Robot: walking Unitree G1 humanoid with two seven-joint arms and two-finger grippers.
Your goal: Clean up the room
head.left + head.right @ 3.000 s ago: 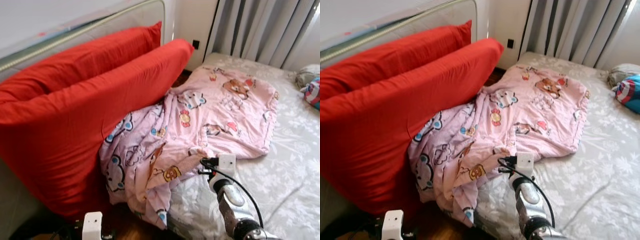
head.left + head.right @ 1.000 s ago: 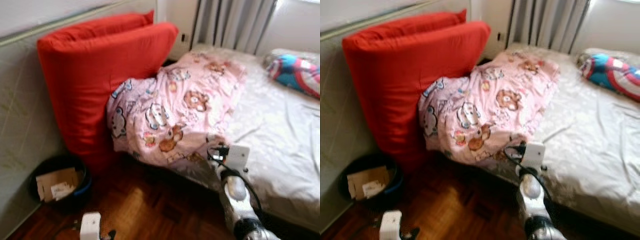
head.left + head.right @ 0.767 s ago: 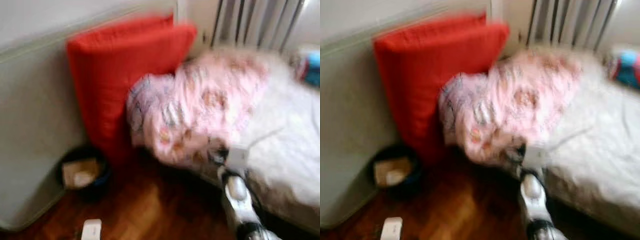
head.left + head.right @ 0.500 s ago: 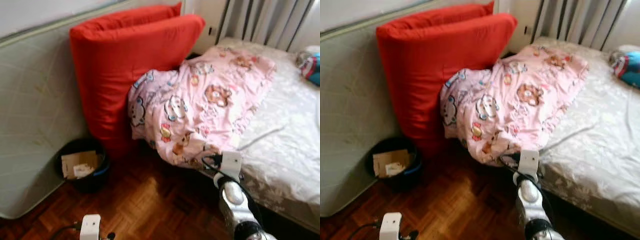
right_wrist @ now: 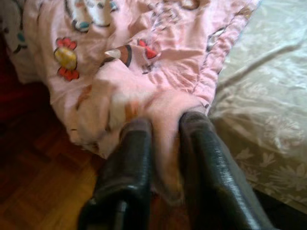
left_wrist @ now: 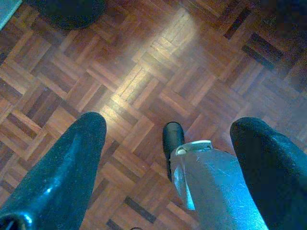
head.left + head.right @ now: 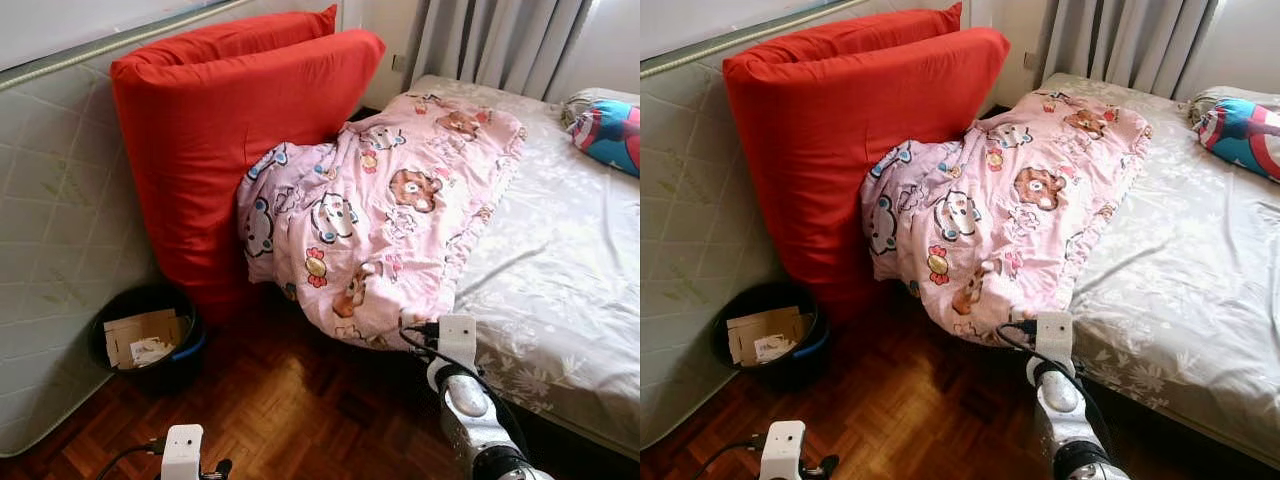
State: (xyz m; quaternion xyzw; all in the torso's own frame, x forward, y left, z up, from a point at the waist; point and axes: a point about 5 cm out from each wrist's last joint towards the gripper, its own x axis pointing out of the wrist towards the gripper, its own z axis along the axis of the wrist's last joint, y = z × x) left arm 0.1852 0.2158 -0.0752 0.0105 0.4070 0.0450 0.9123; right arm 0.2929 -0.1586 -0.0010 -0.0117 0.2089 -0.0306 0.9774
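The right gripper [image 5: 165, 158] has its two black fingers [image 5: 132, 158] pinched tight on a fold of the pink cartoon blanket [image 7: 390, 200], right at the blanket's lowest corner where it spills off the near edge of the bed [image 7: 560, 270]. The rest of the blanket lies bunched across the bed's left side, its far end up by the curtains [image 7: 490, 45] and one flank pressed against the red cushions [image 7: 230, 130].

The risk here is the thin grip. Only a small pleat sits between the fingers, so a hard pull could slip it free and let the corner fall to the floor. A tug could also drag the grey floral sheet with it, or topple the cushions leaning beside the blanket.

The left gripper [image 6: 168, 143] hangs low with its fingers spread wide, over bare parquet floor [image 6: 144, 72], holding nothing.

The floor is dark basket-weave wood. Left of the blanket, beyond the cushions, a quilted mattress [image 7: 50, 250] stands on its edge against the wall, and a black bin [image 7: 150, 340] with cardboard scraps sits at its foot. A blue and red pillow [image 7: 605, 130] rests on the bed's far right side.
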